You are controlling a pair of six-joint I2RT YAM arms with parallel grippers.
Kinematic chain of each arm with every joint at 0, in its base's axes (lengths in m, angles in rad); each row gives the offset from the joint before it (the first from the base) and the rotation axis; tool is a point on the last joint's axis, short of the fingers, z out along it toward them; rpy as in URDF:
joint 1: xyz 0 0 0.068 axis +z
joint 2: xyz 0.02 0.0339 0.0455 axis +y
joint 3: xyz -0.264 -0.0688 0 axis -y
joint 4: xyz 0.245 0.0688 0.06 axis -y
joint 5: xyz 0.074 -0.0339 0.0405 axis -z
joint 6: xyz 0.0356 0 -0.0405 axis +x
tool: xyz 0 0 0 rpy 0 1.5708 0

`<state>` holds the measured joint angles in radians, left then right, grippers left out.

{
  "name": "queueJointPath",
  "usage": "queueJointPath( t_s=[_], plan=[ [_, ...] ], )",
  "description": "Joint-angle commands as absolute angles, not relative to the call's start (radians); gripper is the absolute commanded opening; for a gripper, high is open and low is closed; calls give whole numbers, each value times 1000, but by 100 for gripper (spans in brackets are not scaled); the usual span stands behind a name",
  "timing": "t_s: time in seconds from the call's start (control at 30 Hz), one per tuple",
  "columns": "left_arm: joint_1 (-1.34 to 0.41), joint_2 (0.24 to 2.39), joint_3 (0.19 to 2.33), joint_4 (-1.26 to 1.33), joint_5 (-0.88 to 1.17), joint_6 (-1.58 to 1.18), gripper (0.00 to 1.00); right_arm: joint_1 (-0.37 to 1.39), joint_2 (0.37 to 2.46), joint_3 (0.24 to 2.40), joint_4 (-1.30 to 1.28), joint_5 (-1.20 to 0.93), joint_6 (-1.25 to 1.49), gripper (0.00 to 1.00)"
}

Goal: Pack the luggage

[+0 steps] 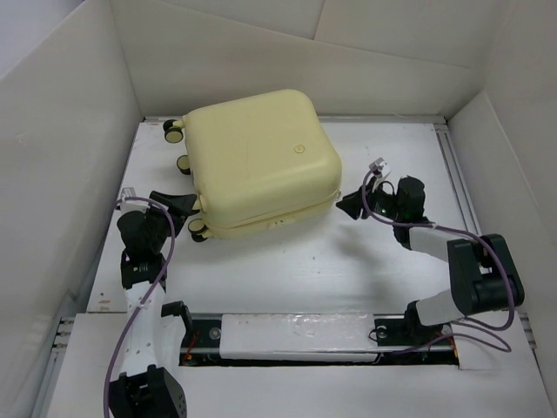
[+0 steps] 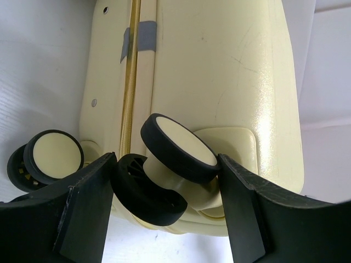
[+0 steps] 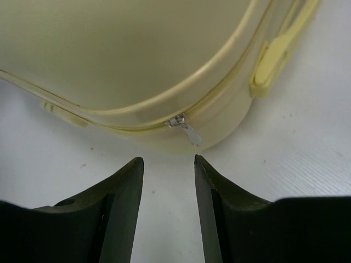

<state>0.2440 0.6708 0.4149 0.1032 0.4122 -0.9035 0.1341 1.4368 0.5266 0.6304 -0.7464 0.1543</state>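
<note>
The right gripper [image 3: 168,160] is standing open, its fingers parted with nothing between them. It is pointing at the zipper pull [image 3: 186,130], which is hanging just ahead of the gap and a little off its centre, near but not touching. The zipper seam [image 3: 225,87] is running crosswise to the line of approach and curving round the corner of the suitcase [image 1: 257,161], so the coming move appears to call for a short advance and a small sideways correction before closing. The left gripper [image 2: 164,159] is clamping a caster [image 2: 178,148], with a finger pressing on each side of the twin wheels (contact is judged from the wrist view). The suitcase is lying flat and shut on the table [image 1: 287,279] between the two arms. Its long axis is running from the wheeled end by the left arm to the corner by the right arm, so the right arm is much the nearer to the pull. The overhead view is showing this layout but not the pull. The right wrist view is showing the pull and a pale handle [image 3: 277,52], though not whether the teeth are joined on either side. The left wrist view alone is showing a grey patch [image 2: 145,35] across the seam.
</note>
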Motion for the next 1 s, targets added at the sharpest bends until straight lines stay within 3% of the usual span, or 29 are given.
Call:
queueJointPath(
  t_s=[0.0,0.5,0.7,0.97],
  plan=[
    [241,680,468,225,451,-893,0,133,1465,600,773,-865,129,48],
    [241,680,459,236,471,-873,0,133,1565,670,782,-825,100,49],
    [241,680,477,227,480,-873,0,92,1609,696,848,-906,158,57],
    [241,680,428,265,500,-882,0,101,1716,687,1032,-1034,270,19]
  ],
)
